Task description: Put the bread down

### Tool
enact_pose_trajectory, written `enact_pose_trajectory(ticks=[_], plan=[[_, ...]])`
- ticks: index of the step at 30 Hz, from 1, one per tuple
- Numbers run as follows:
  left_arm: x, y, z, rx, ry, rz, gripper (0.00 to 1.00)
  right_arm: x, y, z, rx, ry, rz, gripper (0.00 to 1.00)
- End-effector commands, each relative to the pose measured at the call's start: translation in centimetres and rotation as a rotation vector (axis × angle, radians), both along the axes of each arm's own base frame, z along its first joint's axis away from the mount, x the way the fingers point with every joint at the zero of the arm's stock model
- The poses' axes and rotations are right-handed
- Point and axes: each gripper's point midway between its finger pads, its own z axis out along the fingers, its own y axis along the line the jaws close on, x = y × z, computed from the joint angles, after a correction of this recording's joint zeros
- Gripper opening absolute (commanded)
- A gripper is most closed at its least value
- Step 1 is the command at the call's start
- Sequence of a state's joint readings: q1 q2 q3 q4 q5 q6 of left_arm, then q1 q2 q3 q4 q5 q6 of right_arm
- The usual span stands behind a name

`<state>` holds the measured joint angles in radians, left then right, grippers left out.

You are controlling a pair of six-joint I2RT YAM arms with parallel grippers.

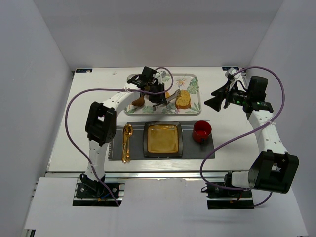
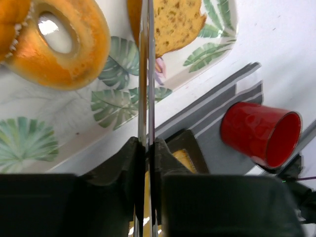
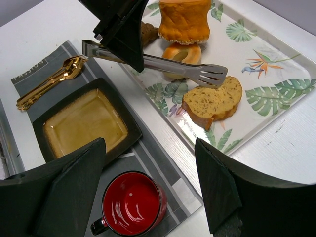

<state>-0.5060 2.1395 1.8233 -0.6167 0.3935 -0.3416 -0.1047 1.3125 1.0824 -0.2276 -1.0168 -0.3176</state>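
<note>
The bread [image 1: 183, 99], a tan speckled slice with a brown crust, lies on the right part of the leaf-print tray [image 1: 193, 80]. It also shows in the right wrist view [image 3: 212, 101] and the left wrist view [image 2: 177, 24]. My left gripper [image 1: 157, 96] is over the tray, shut on metal tongs [image 1: 169, 101]. The tong blades [image 2: 146, 74] are nearly together. Their tips [image 3: 212, 76] sit just above the bread's far edge and hold nothing. My right gripper [image 1: 216, 97] is open and empty, off the tray's right side.
A dark square plate [image 1: 162, 138], a red cup [image 1: 202, 131] and gold cutlery [image 1: 127, 142] lie on a grey placemat [image 1: 210, 150] nearer me. The tray also holds an orange cake [image 3: 185, 19], a ring bun [image 3: 180, 53] and a dark brown lump [image 3: 148, 32].
</note>
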Motion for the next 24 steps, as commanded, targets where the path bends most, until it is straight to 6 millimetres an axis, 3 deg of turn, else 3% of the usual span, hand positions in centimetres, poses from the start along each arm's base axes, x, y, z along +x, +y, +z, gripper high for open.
enact_pose_trajectory(ticks=[1, 3, 4, 6, 7, 8, 10, 11, 13, 14, 15, 16, 17, 18, 19, 20, 24], plan=[[-0.7, -0.7, 3.0, -0.06, -0.03, -0.03, 0.16, 0.0, 0.1, 1.1, 0.01, -0.045, 0.018, 0.78], [-0.7, -1.0, 4.7, -0.097, -0.058, -0.023, 0.07, -0.1, 0.2, 1.3, 0.01, -0.051, 0.024, 0.78], [-0.7, -1.2, 7.3, -0.144, -0.101, -0.015, 0.05, -0.2, 0.2, 1.3, 0.011, -0.051, 0.024, 0.78], [-1.1, -1.1, 9.6, -0.184, -0.135, -0.006, 0.03, -0.2, 0.2, 1.4, 0.011, -0.056, 0.027, 0.78], [-1.7, -1.1, 12.5, -0.235, -0.179, -0.011, 0.02, -0.3, 0.2, 1.5, 0.01, -0.055, 0.029, 0.78], [-2.3, -1.0, 13.5, -0.255, -0.188, -0.015, 0.01, -0.3, 0.2, 1.6, 0.01, -0.058, 0.029, 0.78], [-4.2, -0.3, 13.5, -0.267, -0.166, -0.029, 0.01, -0.4, 0.2, 1.6, 0.006, -0.06, 0.031, 0.78], [-5.8, 0.3, 15.4, -0.288, -0.188, -0.043, 0.01, -0.4, 0.2, 1.5, 0.004, -0.059, 0.03, 0.78], [-8.9, 2.0, 12.7, -0.237, -0.111, -0.053, 0.0, -0.5, 0.2, 1.3, 0.003, -0.053, 0.03, 0.78], [-10.6, 3.1, 13.8, -0.24, -0.132, -0.06, 0.0, -0.4, 0.2, 1.3, 0.001, -0.052, 0.029, 0.78], [-11.8, 3.9, 13.2, -0.222, -0.119, -0.055, 0.0, -0.5, 0.2, 1.2, 0.003, -0.051, 0.032, 0.78], [-13.9, 5.2, 10.3, -0.181, -0.047, -0.052, 0.0, -0.5, 0.2, 1.3, 0.003, -0.051, 0.032, 0.78], [-15.4, 6.2, 11.1, -0.192, -0.067, -0.053, 0.0, -0.6, 0.3, 1.2, 0.004, -0.046, 0.035, 0.78], [-16.6, 6.8, 10.5, -0.19, -0.049, -0.057, 0.0, -0.6, 0.3, 1.1, 0.007, -0.042, 0.039, 0.78], [-18.3, 7.7, 8.5, -0.17, 0.005, -0.054, 0.0, -0.6, 0.3, 1.1, 0.008, -0.041, 0.041, 0.78], [-19.5, 8.1, 8.9, -0.181, -0.002, -0.061, 0.0, -0.6, 0.4, 1.1, 0.01, -0.039, 0.046, 0.78], [-22.9, 8.9, 6.9, -0.195, 0.087, -0.101, 0.0, -0.6, 0.8, 1.0, 0.006, -0.035, 0.061, 0.78]])
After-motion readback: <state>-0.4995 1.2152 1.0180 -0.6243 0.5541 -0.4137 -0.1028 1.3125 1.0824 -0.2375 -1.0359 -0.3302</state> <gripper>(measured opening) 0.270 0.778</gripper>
